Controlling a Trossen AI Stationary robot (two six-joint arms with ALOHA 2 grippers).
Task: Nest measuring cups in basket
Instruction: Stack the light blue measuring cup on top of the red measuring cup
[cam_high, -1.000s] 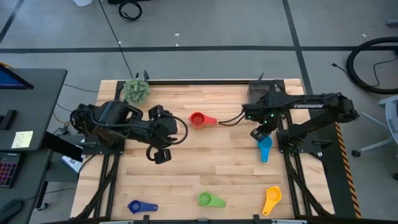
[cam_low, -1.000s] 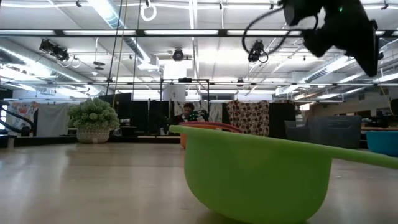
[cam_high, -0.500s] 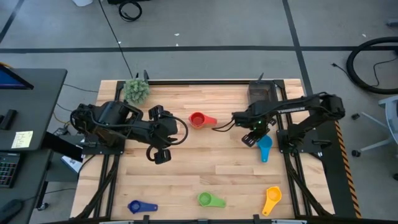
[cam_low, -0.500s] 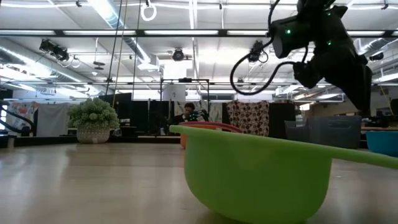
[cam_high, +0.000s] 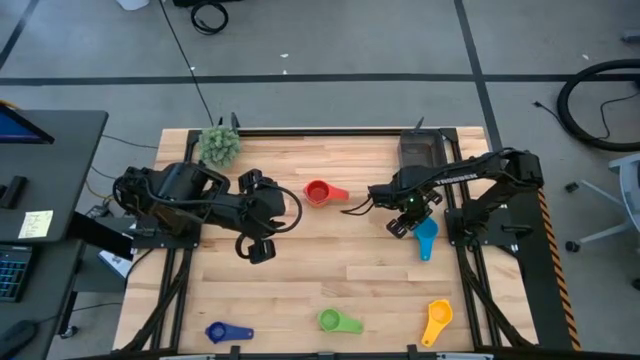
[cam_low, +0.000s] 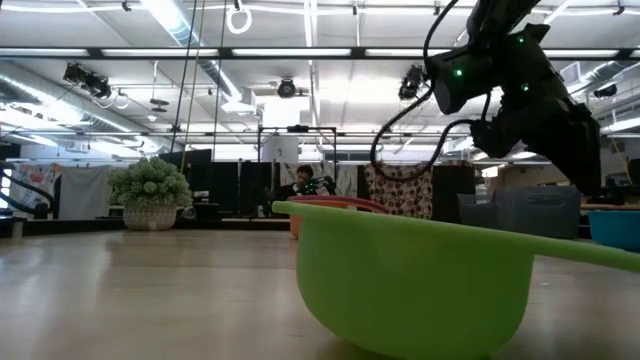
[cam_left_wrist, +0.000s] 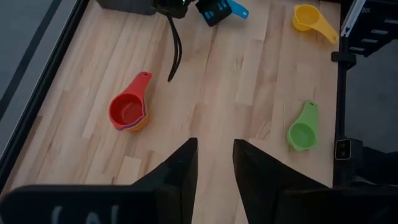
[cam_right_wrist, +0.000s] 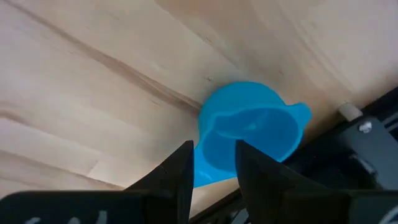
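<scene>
Just beside the light blue cup (cam_high: 426, 238), toward the basket (cam_high: 419, 147), the right gripper (cam_high: 402, 224) is held open; the cup's handle runs away from the basket; the left gripper (cam_high: 261, 249), open, is well apart

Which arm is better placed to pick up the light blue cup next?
Right. The right gripper hangs beside the light blue cup, which fills its wrist view just past its open fingers. The left gripper sits across the table, empty.
</scene>
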